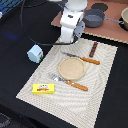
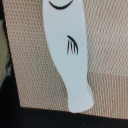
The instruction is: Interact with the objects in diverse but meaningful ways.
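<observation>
The wrist view is filled by a small white oblong piece (image 2: pixel 67 55) with black fish-like marks, lying on the woven beige placemat (image 2: pixel 107 45); no fingers show there. In the exterior view my gripper (image 1: pixel 65 39) hangs low over the placemat's far corner on that view's left, and its white body hides both the fingertips and the white piece. A pale-blue faceted block (image 1: pixel 34 52) stands on the black cloth just off the mat, close to the gripper. A dark-brown stick (image 1: pixel 94 48) lies at the mat's far edge. A flat yellow packet (image 1: pixel 43 88) with red print rests at the near corner.
A tan round plate (image 1: pixel 71 68) sits mid-mat between an orange-handled knife (image 1: pixel 82 59) and fork (image 1: pixel 70 81). A grey pot and a cream one stand on a wooden board behind. A black cable loops over the dark cloth.
</observation>
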Robot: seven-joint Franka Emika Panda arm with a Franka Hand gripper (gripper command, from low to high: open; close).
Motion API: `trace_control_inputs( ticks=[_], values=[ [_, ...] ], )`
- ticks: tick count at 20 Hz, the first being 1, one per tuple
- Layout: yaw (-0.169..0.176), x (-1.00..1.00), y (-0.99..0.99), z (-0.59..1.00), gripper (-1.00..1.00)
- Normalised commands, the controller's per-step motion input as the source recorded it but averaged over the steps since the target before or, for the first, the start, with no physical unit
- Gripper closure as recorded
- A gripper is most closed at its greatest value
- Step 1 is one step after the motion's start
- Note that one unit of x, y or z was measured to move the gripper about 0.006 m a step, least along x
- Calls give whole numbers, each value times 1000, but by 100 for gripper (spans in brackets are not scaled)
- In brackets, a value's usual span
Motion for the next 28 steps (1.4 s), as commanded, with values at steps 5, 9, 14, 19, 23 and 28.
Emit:
trace_control_inputs(
  ticks=[5,9,14,19,23,28],
  values=[
    [77,-555,46,-433,-100],
    [73,-417,18,-394,100],
    [73,-294,47,-314,100],
    [83,-162,47,-222,100],
    [90,-69,42,-214,100],
    [102,-165,29,-17,100]
  ],
)
